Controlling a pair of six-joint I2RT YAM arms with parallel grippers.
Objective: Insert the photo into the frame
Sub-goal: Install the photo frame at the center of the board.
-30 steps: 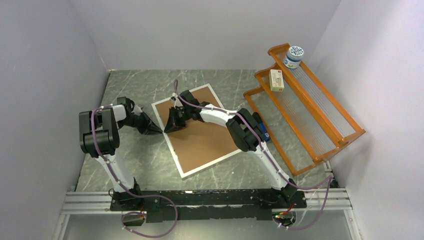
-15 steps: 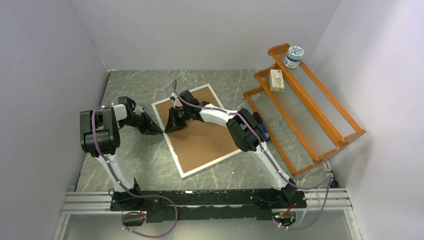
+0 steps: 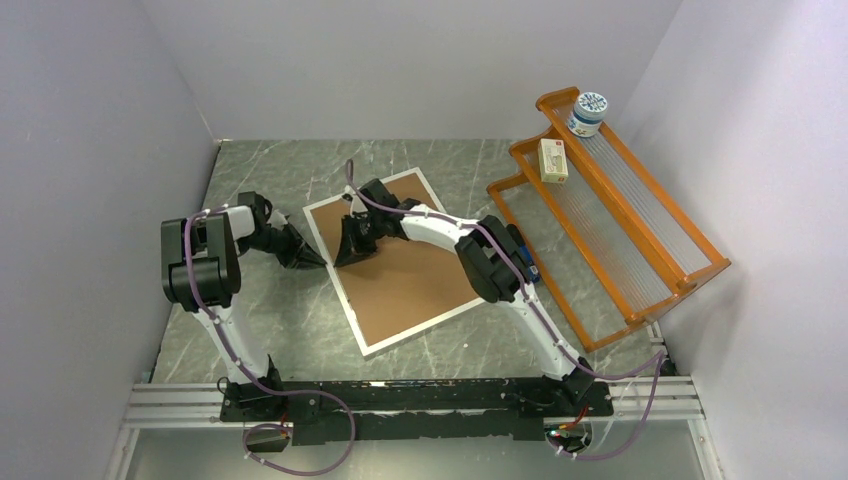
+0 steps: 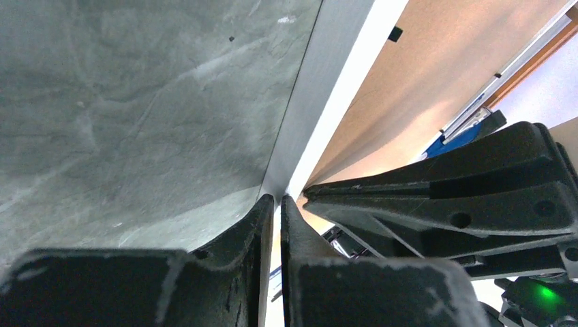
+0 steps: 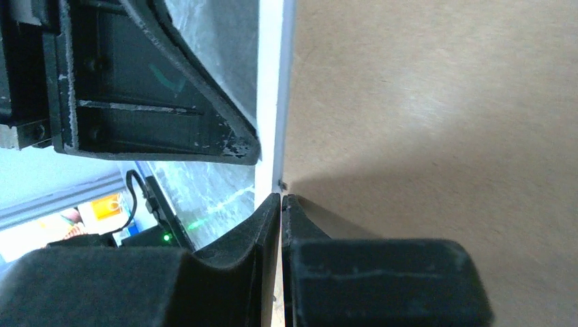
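The frame lies flat at the middle of the table, back side up and turned askew, so one corner points to 12 o'clock and another to 6 o'clock. A brown backing board fills it, with the thin white rim showing all round.

Both arms meet at the frame's 9 o'clock edge. The left claw reaches in from the 9 o'clock side with its tips right at the outer rim. In its wrist view the two fingers are drawn together to a hairline slit, grey stone on one side and rim and board on the other. The rim runs straight into that slit. I cannot tell whether the fingers pinch it or merely sit against it.

The right claw comes from the 3 o'clock side across the board, and its tips face the left claw's, very close. Its fingers are likewise closed to a narrow slit, set on the seam where the board meets the white rim. Whether anything is caught between them is hidden.

An orange wooden rack stands tilted at 3 o'clock of the frame, well apart from it. It carries a round lidded jar at its 12 o'clock end and a small pale box just at 7 o'clock of the jar.
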